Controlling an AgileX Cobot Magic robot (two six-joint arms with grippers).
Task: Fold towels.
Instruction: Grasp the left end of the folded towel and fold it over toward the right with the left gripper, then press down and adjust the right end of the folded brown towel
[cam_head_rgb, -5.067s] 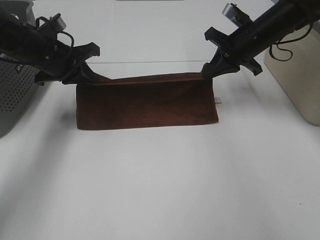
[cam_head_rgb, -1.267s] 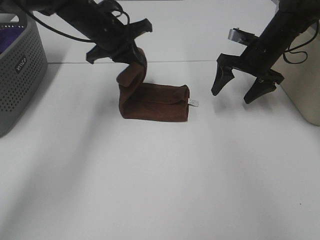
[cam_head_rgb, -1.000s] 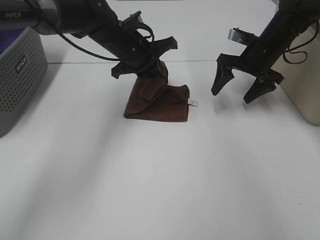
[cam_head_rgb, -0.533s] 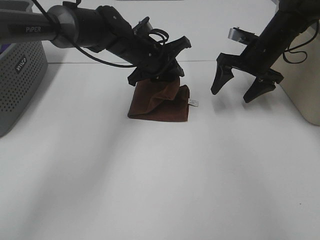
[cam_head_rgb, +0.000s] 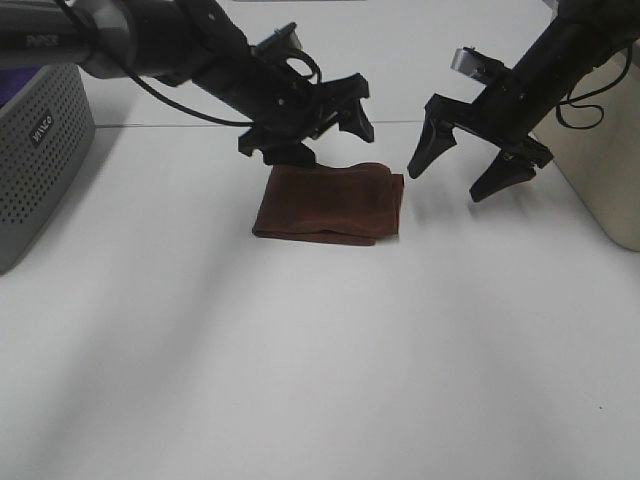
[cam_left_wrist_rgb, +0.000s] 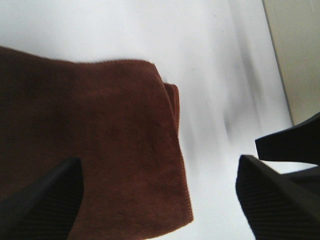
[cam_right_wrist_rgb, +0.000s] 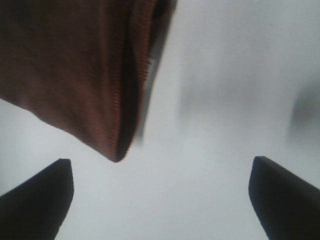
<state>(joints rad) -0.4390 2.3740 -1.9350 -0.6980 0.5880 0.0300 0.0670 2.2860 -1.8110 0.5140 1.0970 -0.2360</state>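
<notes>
A dark brown towel (cam_head_rgb: 328, 203) lies folded into a small flat rectangle on the white table (cam_head_rgb: 320, 360). It also shows in the left wrist view (cam_left_wrist_rgb: 90, 145) and the right wrist view (cam_right_wrist_rgb: 75, 65). My left gripper (cam_head_rgb: 318, 125) is open and empty, hovering just above the towel's far edge. My right gripper (cam_head_rgb: 455, 173) is open and empty, hanging above the table just right of the towel. In the wrist views the dark fingertips (cam_left_wrist_rgb: 40, 200) (cam_right_wrist_rgb: 35, 200) stand wide apart with nothing between them.
A grey perforated basket (cam_head_rgb: 35, 150) with purple cloth inside stands at the left edge. A beige bin (cam_head_rgb: 600, 150) stands at the right edge, close behind my right arm.
My left gripper carried the towel's left end over to the right, let it go and opened; the towel now lies flat and doubled. My right gripper shifted slightly toward the towel.
</notes>
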